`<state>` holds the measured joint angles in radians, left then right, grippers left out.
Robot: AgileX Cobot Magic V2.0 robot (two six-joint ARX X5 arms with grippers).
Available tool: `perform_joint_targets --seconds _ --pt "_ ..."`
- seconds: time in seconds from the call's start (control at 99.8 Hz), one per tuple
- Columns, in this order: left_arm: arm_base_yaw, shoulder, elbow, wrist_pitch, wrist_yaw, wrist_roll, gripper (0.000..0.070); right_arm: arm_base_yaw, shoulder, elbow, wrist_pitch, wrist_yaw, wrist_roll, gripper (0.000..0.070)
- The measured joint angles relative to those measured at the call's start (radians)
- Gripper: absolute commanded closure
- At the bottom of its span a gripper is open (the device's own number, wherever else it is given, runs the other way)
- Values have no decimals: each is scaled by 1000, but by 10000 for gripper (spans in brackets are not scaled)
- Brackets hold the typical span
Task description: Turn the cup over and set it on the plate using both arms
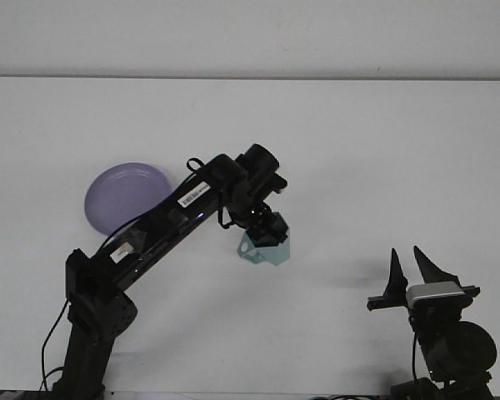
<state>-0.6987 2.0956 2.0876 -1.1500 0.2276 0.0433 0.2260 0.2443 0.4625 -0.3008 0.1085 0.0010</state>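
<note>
Left gripper (265, 230) was clamped on the pale blue cup (264, 247), holding it near the table's middle, right of the purple plate (127, 198), probably so it could be set on the plate. Right gripper (413, 268) sat parked near-right, fingers apart, holding nothing.
</note>
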Motion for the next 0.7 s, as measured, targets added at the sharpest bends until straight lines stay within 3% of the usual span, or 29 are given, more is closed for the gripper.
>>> perform_joint_targets --seconds 0.23,0.701 --pt "180 -38 35 -97 -21 13 688 0 0 0 0 0 0 436" --pt "612 -167 7 -121 -40 14 688 0 0 0 0 -3 0 436"
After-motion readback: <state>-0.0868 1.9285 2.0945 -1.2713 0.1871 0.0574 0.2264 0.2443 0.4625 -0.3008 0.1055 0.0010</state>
